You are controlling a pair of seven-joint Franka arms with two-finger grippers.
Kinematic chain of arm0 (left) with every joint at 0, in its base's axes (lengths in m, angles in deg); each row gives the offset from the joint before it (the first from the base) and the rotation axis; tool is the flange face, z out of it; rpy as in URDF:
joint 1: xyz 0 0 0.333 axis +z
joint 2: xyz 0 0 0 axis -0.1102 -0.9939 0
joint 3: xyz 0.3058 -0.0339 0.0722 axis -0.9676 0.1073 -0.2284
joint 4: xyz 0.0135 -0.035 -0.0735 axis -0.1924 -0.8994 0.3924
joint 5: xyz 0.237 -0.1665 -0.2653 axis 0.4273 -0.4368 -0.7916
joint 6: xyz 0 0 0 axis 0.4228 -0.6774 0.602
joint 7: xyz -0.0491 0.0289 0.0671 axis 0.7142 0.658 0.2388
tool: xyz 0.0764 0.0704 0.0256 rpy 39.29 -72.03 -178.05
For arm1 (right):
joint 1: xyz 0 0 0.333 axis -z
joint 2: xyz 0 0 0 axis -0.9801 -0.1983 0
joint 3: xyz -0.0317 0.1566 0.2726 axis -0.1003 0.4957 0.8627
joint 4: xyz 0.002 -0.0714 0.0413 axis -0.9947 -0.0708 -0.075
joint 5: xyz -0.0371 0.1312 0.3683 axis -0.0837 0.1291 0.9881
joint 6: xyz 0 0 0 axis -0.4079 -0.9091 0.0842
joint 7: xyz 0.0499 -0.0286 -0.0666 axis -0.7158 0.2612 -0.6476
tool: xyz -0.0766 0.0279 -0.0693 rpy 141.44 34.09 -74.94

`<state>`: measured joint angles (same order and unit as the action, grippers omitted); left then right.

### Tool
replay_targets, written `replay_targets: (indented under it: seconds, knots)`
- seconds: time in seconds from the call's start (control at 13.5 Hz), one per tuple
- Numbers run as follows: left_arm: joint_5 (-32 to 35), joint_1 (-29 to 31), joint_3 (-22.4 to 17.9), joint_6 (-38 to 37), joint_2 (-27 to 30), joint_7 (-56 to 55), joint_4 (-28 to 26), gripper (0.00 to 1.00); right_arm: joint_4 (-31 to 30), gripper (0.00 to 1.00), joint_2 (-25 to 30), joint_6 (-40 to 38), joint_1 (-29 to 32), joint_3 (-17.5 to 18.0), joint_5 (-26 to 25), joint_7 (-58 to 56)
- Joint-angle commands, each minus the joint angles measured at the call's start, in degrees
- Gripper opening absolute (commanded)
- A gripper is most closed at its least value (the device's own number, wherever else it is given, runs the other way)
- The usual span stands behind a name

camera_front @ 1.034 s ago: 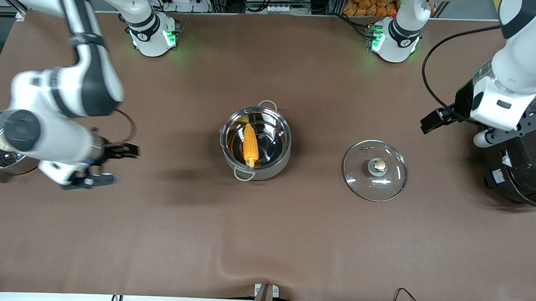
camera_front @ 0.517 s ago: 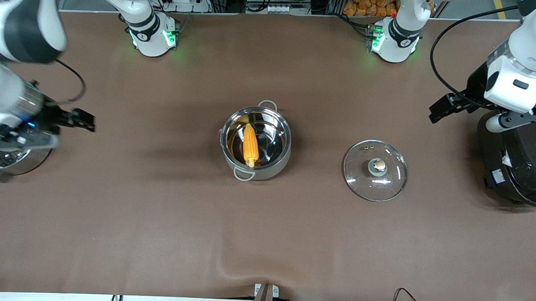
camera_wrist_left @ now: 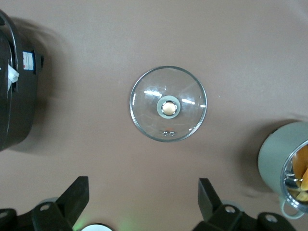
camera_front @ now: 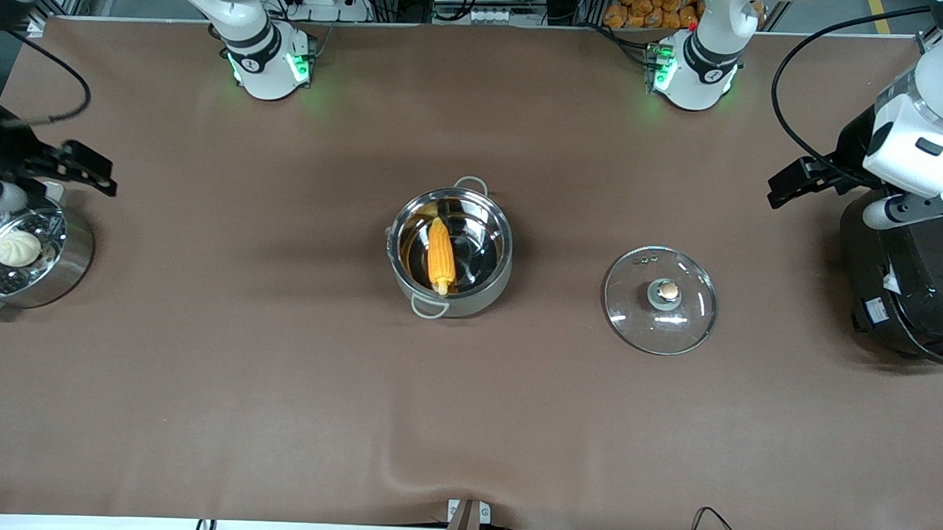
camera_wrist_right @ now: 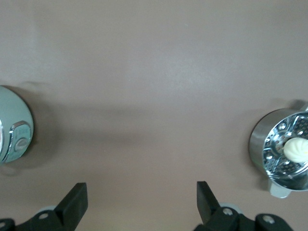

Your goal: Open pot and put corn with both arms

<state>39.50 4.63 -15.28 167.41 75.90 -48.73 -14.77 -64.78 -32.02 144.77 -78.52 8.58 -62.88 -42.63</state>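
Front view: the corn (camera_front: 441,256) lies inside the pot (camera_front: 450,252) at the middle of the surface (camera_front: 279,384), its pale stub toward the camera, so the task reads as done. The lid (camera_front: 660,300) rests flat on the surface, knob up, beside the pot toward the left arm's end, well apart from it, likely set there to leave the pot's mouth free for the corn. The left claw (camera_wrist_left: 144,204) hangs spread wide and empty over the surface near the black cooker (camera_front: 910,288); in its wrist view the lid sits between its fingers but far below. The right claw (camera_wrist_right: 142,204) is also wide and empty, over the surface by the steamer pot (camera_front: 25,257) with its white bun (camera_front: 17,247). Both arms are clear of the pot and still moving away, so nothing should be knocked.
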Motion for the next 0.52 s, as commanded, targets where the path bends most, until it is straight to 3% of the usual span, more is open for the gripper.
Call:
replay_targets:
  seconds: [0.0, 0.44]
  knots:
    - [-0.2, 2.1, 0.2, -1.9, 1.8, 6.0, -0.7, 1.00, 2.2, 1.00, -0.1, -2.0, 1.4, 0.6, 0.2, -1.9]
    - [1.2, 2.3, 0.1, -2.5, 1.7, 8.2, -0.3, 1.00, 2.2, 1.00, 0.1, -3.8, 1.4, 0.6, 1.0, 2.2]
